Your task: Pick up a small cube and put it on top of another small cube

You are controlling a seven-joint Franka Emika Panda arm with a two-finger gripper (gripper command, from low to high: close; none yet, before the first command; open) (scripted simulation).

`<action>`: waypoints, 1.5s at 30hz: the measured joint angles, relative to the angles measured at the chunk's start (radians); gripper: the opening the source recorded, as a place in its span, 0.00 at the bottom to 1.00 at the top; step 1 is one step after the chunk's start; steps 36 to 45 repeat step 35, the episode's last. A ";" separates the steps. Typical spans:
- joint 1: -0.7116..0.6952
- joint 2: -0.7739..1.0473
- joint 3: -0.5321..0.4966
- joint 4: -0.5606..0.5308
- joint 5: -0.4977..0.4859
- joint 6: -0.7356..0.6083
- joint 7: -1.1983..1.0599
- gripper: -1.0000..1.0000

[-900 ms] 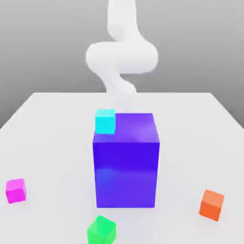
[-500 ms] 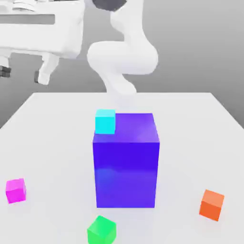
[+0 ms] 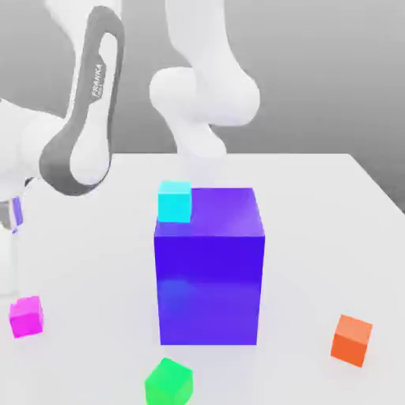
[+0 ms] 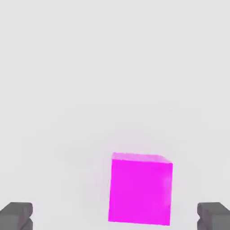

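Observation:
A small magenta cube (image 3: 26, 316) lies on the white table near the exterior view's left edge. My gripper (image 3: 9, 269) hangs just above it at that edge, partly cut off by the frame. In the hand view the magenta cube (image 4: 140, 188) lies below and between my dark fingertips (image 4: 17, 214), which stand wide apart; the gripper (image 4: 115, 216) is open and holds nothing. A small cyan cube (image 3: 175, 201) sits at the left edge of the top of a large blue block (image 3: 210, 273).
A green cube (image 3: 168, 382) lies in front of the blue block, and an orange cube (image 3: 351, 339) lies at the exterior view's right. The arm's white and grey links (image 3: 83, 134) arc over the table's left side.
The arm has swung down from above to the exterior view's left, bringing the hand low over the magenta cube. No cube has moved.

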 joint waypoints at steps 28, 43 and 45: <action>0.370 -0.089 0.230 0.068 -0.138 -0.158 0.514 0.00; 0.401 0.026 0.218 0.079 -0.168 -0.054 0.550 1.00; 0.401 0.026 0.218 0.079 -0.168 -0.054 0.550 1.00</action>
